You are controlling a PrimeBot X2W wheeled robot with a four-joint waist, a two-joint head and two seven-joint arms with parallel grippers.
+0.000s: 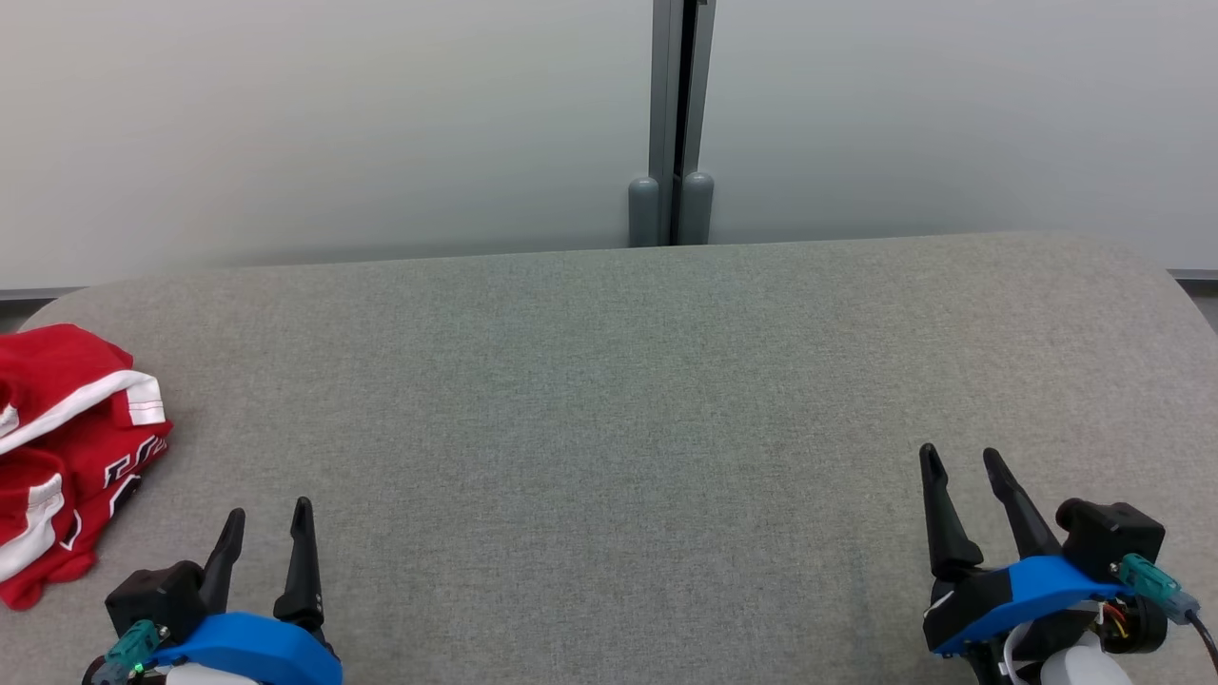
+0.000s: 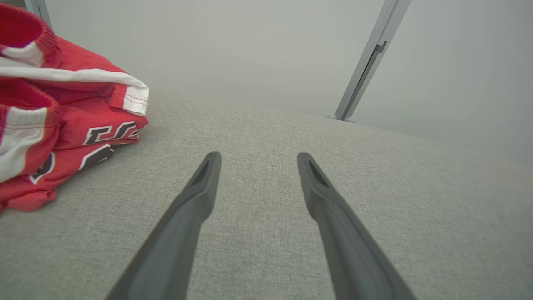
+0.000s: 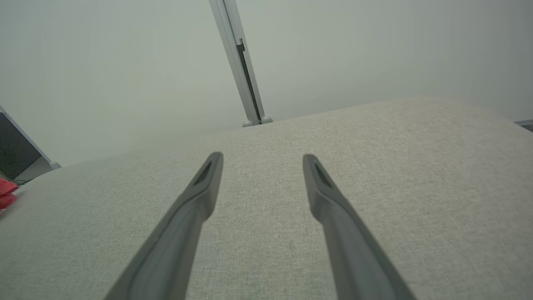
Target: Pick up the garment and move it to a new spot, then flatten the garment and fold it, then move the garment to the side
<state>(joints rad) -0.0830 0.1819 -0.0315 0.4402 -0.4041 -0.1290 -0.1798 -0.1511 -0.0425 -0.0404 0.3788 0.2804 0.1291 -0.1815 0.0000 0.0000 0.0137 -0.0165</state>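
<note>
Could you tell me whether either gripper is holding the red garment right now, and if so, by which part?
Nothing is held. The left gripper and right gripper are both open over the grey fabric surface, and the red garment lies bunched at the far left, untouched.

Soft, even, bright light; faint shadows; sharp head view; hazy wrist views, wide-angle distortion at edges
</note>
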